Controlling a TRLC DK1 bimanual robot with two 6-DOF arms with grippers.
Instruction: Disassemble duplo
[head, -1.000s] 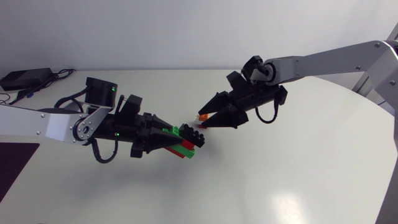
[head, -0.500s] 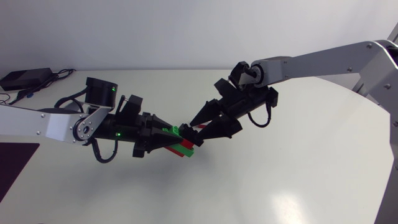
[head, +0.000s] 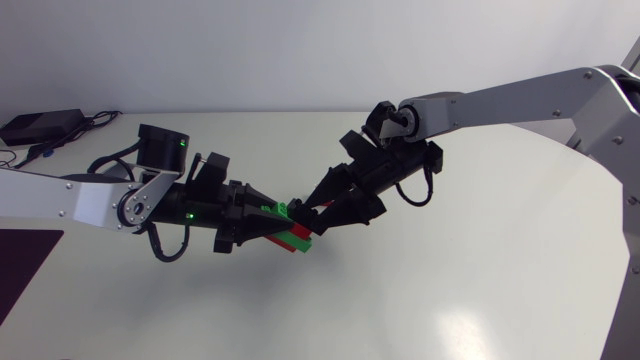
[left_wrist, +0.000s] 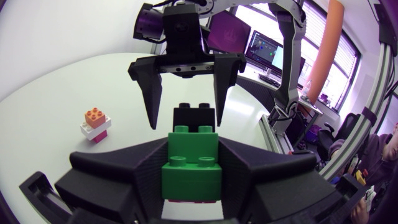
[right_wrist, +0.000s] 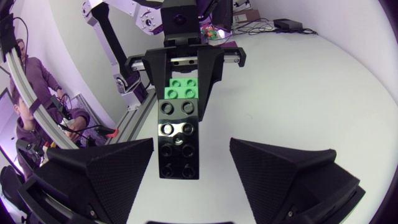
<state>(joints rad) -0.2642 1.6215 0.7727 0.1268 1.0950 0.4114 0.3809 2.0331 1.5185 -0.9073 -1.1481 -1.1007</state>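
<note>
L gripper: clamped on duplo stack, steadying it.
R gripper: open, straddling black brick for pull-off.

Duplo stack: btm bricks hid by left gripper; black brick mostly behind right gripper, head view.

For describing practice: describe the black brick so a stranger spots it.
Over the white table, find the left tool near the middle. It grips a duplo stack, and the black brick sticks out at its far end, between the right tool's open fingers. Its neighbours are green and red.
</note>
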